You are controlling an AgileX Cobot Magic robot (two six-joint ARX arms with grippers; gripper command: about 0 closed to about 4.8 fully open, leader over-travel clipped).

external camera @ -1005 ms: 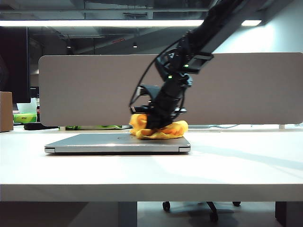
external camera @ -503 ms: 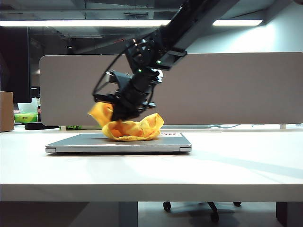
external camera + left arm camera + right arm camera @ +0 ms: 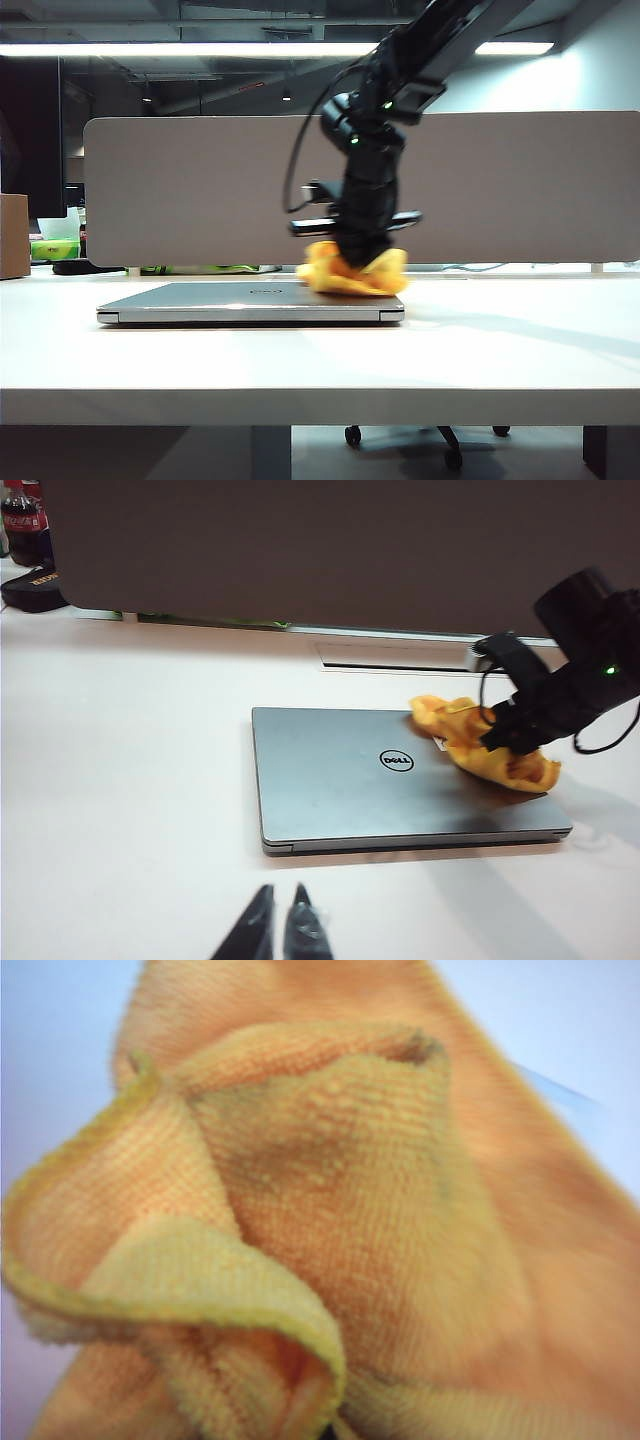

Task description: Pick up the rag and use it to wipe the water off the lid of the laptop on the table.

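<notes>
Wiping stage: my right fingers (image 3: 357, 262), clamped on the bunched rag (image 3: 356, 273), press it onto the lid (image 3: 340, 770) near the right end of the closed laptop (image 3: 250, 302) on the desk (image 3: 320, 360); my left fingers (image 3: 278, 925), nearly together and empty, hover near the desk's front; whether water remains I cannot tell.

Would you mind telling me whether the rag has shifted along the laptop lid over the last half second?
Yes. The rag, clamped in the right gripper, has slid from the middle of the lid back toward the laptop's right end in the exterior view.
</notes>
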